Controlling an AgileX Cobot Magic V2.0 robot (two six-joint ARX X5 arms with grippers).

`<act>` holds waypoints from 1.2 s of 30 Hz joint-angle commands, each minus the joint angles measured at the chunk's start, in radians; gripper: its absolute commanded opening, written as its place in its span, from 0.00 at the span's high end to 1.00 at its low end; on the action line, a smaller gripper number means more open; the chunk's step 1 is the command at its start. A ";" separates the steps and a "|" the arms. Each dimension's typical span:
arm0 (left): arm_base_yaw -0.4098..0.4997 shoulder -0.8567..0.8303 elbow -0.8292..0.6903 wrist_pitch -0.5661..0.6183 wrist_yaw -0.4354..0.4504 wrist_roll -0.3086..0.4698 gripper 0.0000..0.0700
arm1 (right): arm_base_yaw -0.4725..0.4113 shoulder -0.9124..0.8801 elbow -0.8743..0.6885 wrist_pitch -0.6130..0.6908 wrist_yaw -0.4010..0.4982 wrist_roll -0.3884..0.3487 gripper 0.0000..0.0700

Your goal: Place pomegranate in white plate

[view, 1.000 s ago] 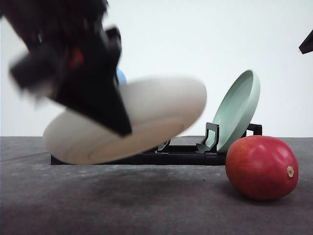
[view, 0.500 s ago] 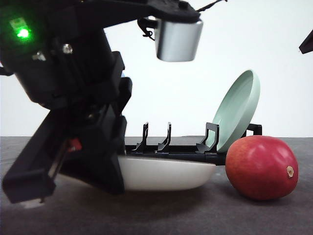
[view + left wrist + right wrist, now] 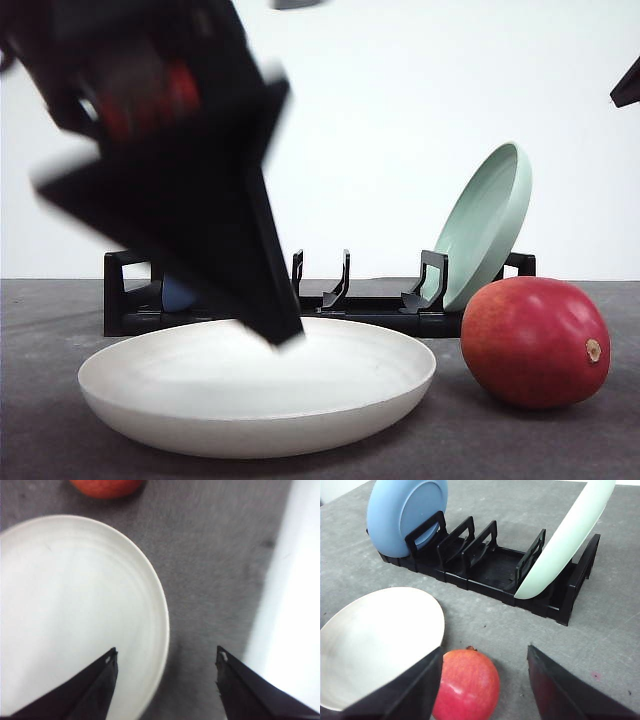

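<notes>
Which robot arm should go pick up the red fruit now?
Probably the right. The right gripper is open with the pomegranate just ahead between its fingers, beside the white plate. The left gripper hangs over the plate's rim, away from the fruit.

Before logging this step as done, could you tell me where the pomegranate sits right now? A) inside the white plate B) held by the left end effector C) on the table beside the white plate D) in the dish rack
C: the pomegranate rests on the grey table just right of the white plate, which holds nothing.
</notes>
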 commanded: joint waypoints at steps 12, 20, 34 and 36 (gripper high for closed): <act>0.432 -0.273 0.007 -0.119 0.139 -0.166 0.48 | 0.004 0.002 0.016 0.004 -0.002 0.022 0.52; 0.665 -0.456 -0.095 0.032 0.138 -0.243 0.50 | 0.004 0.003 0.016 0.001 -0.003 0.052 0.51; 0.824 -0.598 -0.198 0.071 0.140 -0.267 0.50 | 0.028 0.082 0.080 -0.068 -0.003 0.273 0.47; 0.824 -0.598 -0.198 0.070 0.140 -0.267 0.50 | 0.041 0.143 0.121 -0.119 0.029 0.284 0.47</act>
